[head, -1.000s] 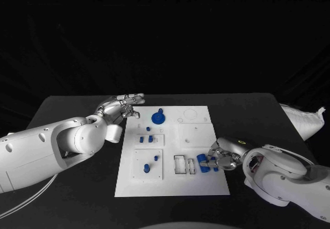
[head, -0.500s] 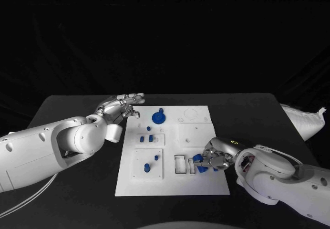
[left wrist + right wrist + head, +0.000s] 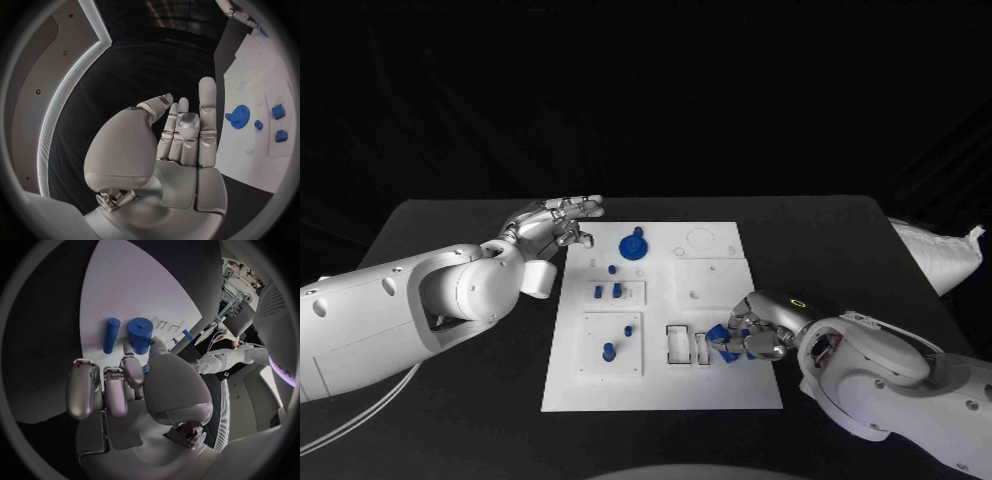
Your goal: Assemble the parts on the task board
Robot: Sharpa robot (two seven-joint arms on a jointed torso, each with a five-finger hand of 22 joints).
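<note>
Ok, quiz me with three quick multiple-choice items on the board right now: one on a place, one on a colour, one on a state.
1. Where is the blue gear?
A) at the far end of the task board, near the left robot hand
B) at the board's near right corner
C) off the board, on the table

2. What colour are the parts?
A) grey
B) blue
C) red

3. What is the left robot hand doing?
A) pinching a small part
B) gripping the gear
C) holding nothing

Answers:
1 A: the gear lies close to that hand's fingertips.
2 B: the pieces by the right robot hand are blue too.
3 C: the left wrist view shows bare fingers.
</note>
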